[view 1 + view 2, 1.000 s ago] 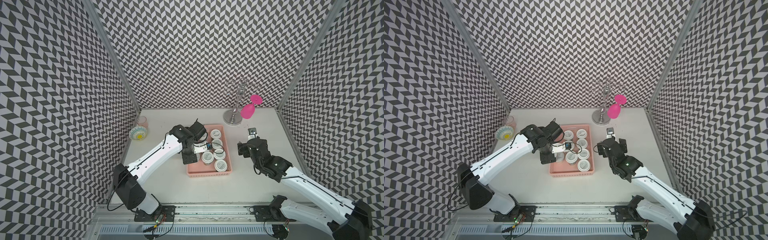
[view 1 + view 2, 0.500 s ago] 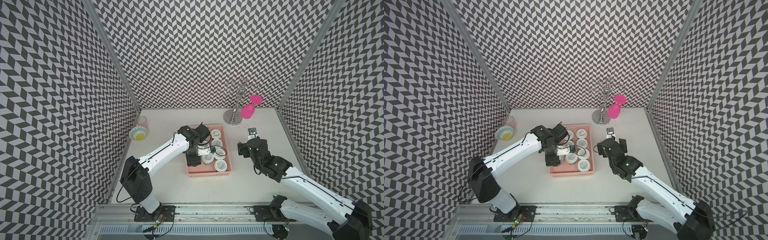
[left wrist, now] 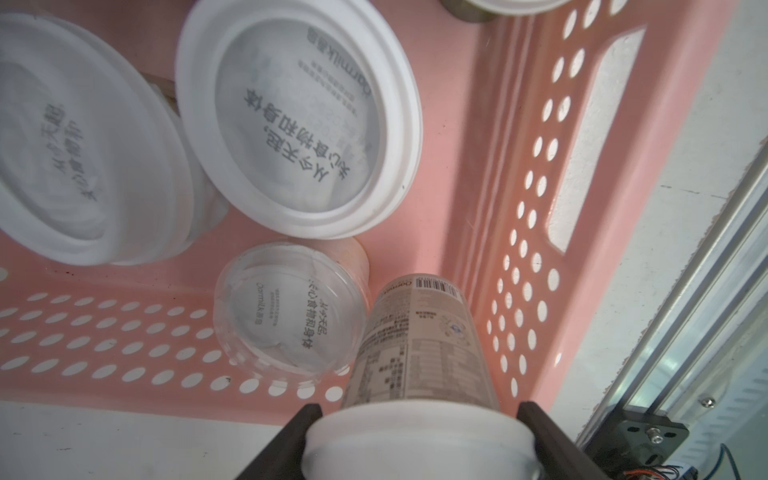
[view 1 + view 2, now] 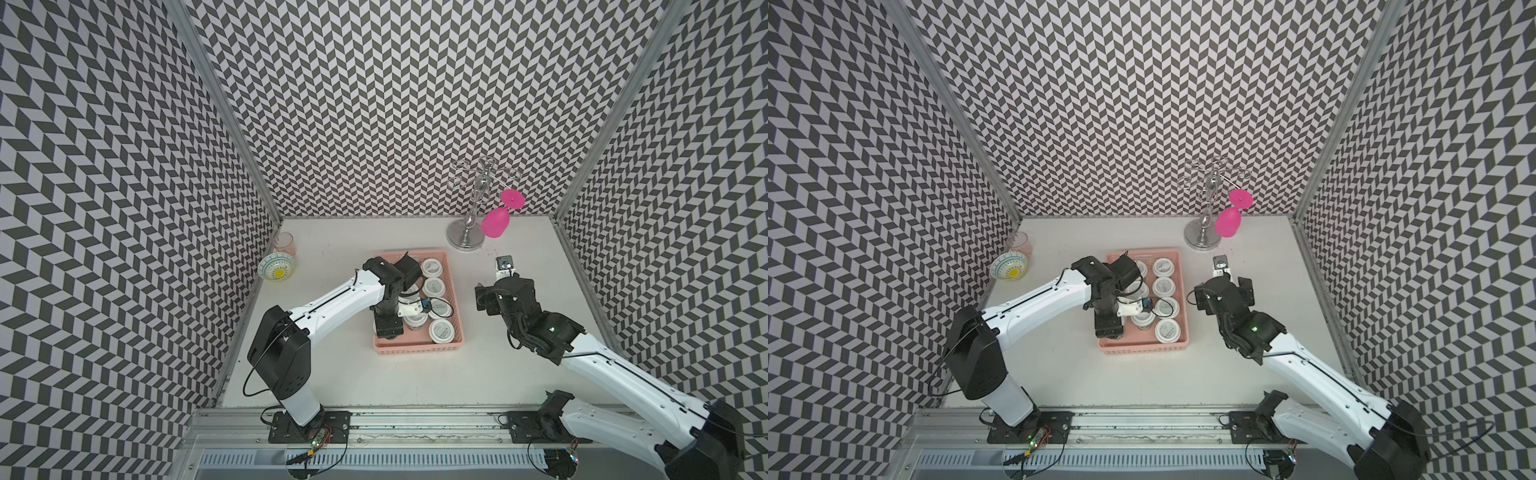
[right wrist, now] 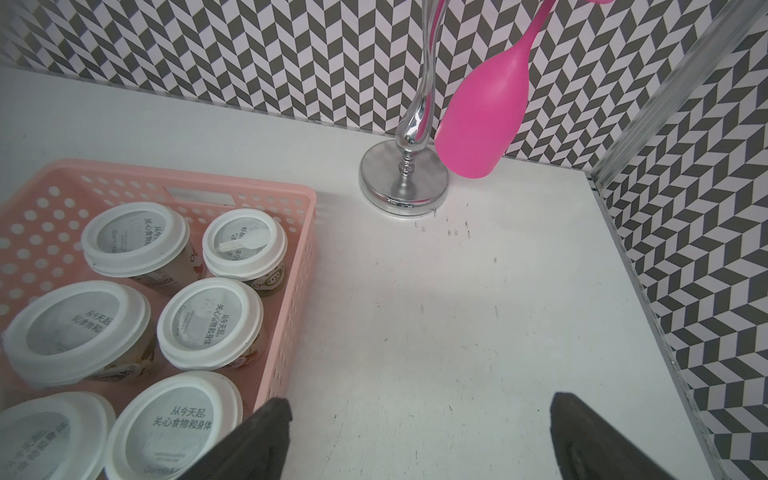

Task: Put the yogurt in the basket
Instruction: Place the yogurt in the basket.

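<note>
The pale-pink basket (image 4: 417, 350) (image 4: 1144, 348) sits mid-table and holds several white-lidded yogurt cups (image 4: 441, 330) (image 5: 210, 324). My left gripper (image 4: 388, 328) (image 3: 419, 419) points down over the basket's near-left corner, shut on one beige-bodied yogurt cup (image 3: 419, 353). Its black fingers (image 3: 305, 419) press on either side of the cup's white lid rim. The cup's base hangs beside the perforated basket wall (image 3: 519, 208), next to a clear-lidded cup (image 3: 286, 316). My right gripper (image 4: 503, 299) (image 5: 419, 409) hovers open over bare table just right of the basket, with nothing between its fingers.
A chrome stand (image 4: 467, 237) with a hanging pink goblet (image 4: 495, 222) is at the back right. A patterned bowl (image 4: 276, 268) and a clear pinkish glass (image 4: 284, 243) sit by the left wall. A metal rail runs along the table's front edge.
My left gripper has carried the yogurt cup from the basket's left edge further in, toward its near-left corner. The right arm has not moved.
</note>
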Controlling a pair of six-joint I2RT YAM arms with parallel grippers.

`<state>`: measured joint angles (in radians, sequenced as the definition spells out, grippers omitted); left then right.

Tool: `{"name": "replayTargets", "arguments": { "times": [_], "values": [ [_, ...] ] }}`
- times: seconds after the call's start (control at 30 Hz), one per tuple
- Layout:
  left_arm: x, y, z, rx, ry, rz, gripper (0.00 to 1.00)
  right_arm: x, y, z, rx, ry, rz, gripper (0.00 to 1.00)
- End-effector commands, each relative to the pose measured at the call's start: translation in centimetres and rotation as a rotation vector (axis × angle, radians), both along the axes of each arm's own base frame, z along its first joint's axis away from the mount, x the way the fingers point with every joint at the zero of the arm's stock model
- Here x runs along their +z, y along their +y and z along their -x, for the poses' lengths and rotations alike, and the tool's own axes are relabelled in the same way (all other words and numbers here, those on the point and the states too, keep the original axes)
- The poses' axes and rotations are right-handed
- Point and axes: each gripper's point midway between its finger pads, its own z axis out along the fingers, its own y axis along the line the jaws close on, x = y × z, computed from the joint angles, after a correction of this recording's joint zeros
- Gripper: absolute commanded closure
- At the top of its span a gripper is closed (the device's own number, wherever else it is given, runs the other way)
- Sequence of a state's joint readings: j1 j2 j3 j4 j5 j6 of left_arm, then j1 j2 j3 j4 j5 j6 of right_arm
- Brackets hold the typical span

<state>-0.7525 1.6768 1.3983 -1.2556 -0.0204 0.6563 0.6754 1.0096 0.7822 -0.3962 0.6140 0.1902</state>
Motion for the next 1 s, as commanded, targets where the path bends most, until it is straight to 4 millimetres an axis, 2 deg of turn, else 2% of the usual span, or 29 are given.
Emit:
{"name": "replayTargets", "arguments": {
  "times": [0.0, 0.97],
  "values": [
    [-0.8, -0.8, 0.3, 0.001, 0.021, 0.020, 0.26, -0.1, -0.1, -0.3, -0.012, -0.017, 0.001, 0.00],
    [-4.4, -0.7, -0.4, -0.006, 0.035, -0.043, 0.24, -0.1, 0.1, -0.3, -0.006, -0.016, -0.003, 0.01]
  ]
}}
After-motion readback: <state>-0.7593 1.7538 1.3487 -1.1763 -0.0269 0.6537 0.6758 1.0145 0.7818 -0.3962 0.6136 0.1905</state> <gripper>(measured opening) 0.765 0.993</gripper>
